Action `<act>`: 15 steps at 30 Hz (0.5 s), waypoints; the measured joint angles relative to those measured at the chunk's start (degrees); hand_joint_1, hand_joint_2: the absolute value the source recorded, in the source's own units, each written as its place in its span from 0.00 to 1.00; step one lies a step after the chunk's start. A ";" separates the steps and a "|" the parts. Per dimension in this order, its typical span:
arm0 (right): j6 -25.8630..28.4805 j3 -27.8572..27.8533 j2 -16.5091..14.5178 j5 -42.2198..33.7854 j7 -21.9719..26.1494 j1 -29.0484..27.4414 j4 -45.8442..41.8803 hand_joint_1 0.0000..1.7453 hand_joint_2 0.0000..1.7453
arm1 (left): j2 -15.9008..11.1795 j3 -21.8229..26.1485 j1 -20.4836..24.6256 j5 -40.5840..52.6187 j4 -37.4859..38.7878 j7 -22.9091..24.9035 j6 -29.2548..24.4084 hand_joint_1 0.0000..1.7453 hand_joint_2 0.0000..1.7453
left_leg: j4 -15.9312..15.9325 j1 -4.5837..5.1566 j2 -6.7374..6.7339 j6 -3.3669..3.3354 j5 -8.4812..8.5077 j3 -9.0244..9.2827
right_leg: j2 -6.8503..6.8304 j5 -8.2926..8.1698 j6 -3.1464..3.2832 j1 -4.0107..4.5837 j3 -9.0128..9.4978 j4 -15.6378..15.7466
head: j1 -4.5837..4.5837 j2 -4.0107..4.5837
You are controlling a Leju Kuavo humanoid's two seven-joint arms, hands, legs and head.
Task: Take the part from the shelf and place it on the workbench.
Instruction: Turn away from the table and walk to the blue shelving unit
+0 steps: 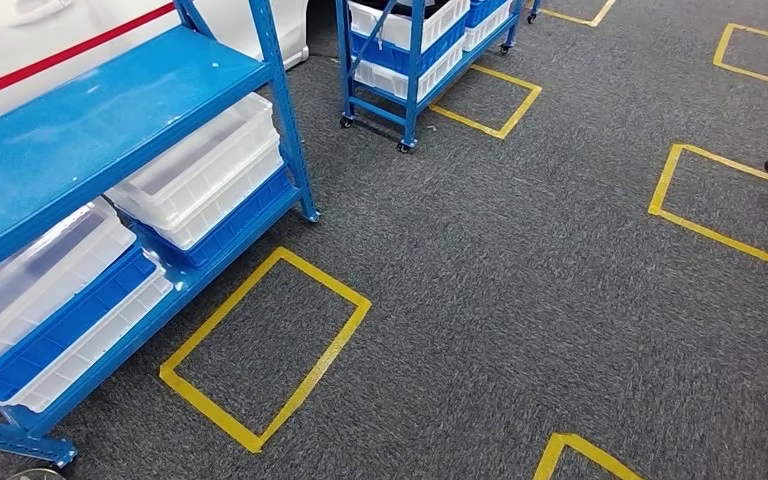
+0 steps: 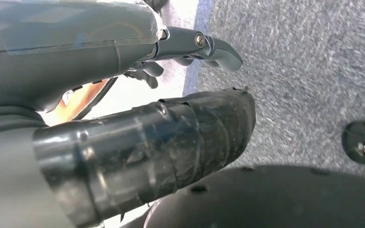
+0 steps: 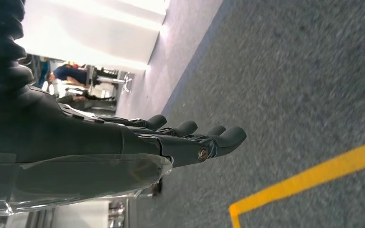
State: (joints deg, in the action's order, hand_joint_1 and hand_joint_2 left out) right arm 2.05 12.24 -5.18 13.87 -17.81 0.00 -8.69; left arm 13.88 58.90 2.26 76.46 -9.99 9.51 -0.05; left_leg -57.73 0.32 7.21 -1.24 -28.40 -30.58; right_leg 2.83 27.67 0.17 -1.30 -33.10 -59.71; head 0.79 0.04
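Left hand (image 2: 142, 142): nearest the lens, thick taped grey thumb, dark fingers (image 2: 209, 45) extended, holding nothing.
Right hand (image 3: 171, 140): fingers straight and apart, empty, hanging over the carpet.
Part: cannot tell; probably in a bin on the blue shelf (image 1: 110, 120).
Risk: reaching into the wrong translucent bin (image 1: 205, 165).
Textures: coarse grey carpet (image 1: 520, 280), glossy yellow tape (image 1: 260, 350), smooth plastic.
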 joint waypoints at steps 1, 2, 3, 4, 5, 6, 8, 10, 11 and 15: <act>0.00 0.00 -0.01 0.01 -0.02 0.02 -0.01 0.00 1.00 | -0.02 0.00 0.00 0.00 0.00 0.00 0.02 0.00 0.00 | -0.51 0.05 -1.04 0.32 -0.37 -0.12 | -0.61 0.02 0.36 -0.12 0.41 0.33 | -0.09 0.00; 0.00 0.00 -0.01 0.01 -0.03 -0.05 -0.02 0.00 1.00 | -0.03 -0.01 0.05 0.00 0.00 0.00 0.03 0.00 0.00 | -1.97 0.08 -2.58 0.67 -1.21 -0.75 | -1.34 0.02 0.71 -0.24 0.86 0.70 | -0.20 0.00; 0.00 0.00 -0.02 0.01 -0.04 -0.16 -0.03 0.00 1.00 | -0.04 -0.01 0.11 0.00 0.00 0.00 0.04 0.00 0.00 | -4.67 0.00 -4.37 1.03 -2.56 -2.11 | -2.11 0.09 1.04 -0.22 1.19 0.98 | -0.31 0.00; 0.00 0.00 0.00 0.01 -0.06 -0.30 -0.03 0.00 1.00 | -0.04 -0.02 0.17 0.00 0.00 -0.01 0.04 0.00 0.00 | -8.34 -0.15 -5.80 1.40 -4.22 -4.20 | -2.89 0.27 1.27 -0.13 1.45 1.11 | -0.41 0.00; 0.00 0.00 0.00 0.01 -0.07 -0.39 -0.03 0.00 1.00 | -0.04 -0.02 0.21 0.00 0.00 -0.01 0.05 0.00 0.00 | -12.26 -0.38 -6.36 1.72 -5.64 -6.62 | -3.71 0.50 1.37 -0.06 1.65 1.14 | -0.43 0.00; 0.00 0.00 0.00 0.01 -0.08 -0.42 -0.03 0.00 1.00 | -0.04 -0.02 0.20 0.00 0.00 -0.02 0.05 0.00 0.00 | -15.29 -0.61 -6.59 1.98 -6.28 -8.69 | -4.51 0.78 1.38 -0.02 1.86 1.14 | -0.43 0.00; 0.00 0.00 0.00 0.01 -0.09 -0.40 -0.03 0.00 1.00 | -0.04 -0.02 0.05 0.00 0.00 -0.02 0.05 0.00 0.00 | -15.33 -1.00 -7.01 2.33 -4.04 -9.79 | -5.96 1.48 1.19 -0.05 2.60 1.14 | -0.44 0.00; -0.02 0.00 0.00 0.01 -0.09 -0.40 -0.02 0.00 1.00 | -0.05 0.00 -0.16 0.00 0.00 -0.02 0.05 0.00 0.00 | -7.85 -1.08 -8.91 2.26 0.83 -6.87 | -7.23 2.34 0.77 -0.08 3.67 1.16 | -0.43 0.00; -0.03 0.00 0.00 0.00 -0.09 -0.41 -0.01 0.00 1.00 | -0.05 -0.01 -0.17 0.00 0.00 -0.02 0.07 0.00 0.00 | -4.33 -0.91 -9.97 1.98 2.39 -5.29 | -7.80 2.81 0.41 0.01 4.08 1.15 | -0.42 0.00; -0.07 0.00 -0.02 -0.09 -0.15 0.20 -0.05 0.00 1.00 | -0.04 -0.02 -0.02 0.00 0.00 -0.07 0.29 0.00 0.00 | -0.71 -0.32 -9.78 0.31 2.59 -3.41 | -9.56 4.05 -1.18 0.19 5.60 1.73 | -0.34 0.00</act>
State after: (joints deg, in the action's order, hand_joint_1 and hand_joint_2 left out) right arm 1.99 12.24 -5.20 13.78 -17.97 0.20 -8.74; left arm 13.84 58.89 2.25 76.46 -9.99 9.44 0.24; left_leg -58.43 0.00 -2.57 -0.93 -25.80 -33.99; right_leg -6.73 31.72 -1.01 -1.10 -27.50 -57.98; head 0.44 0.04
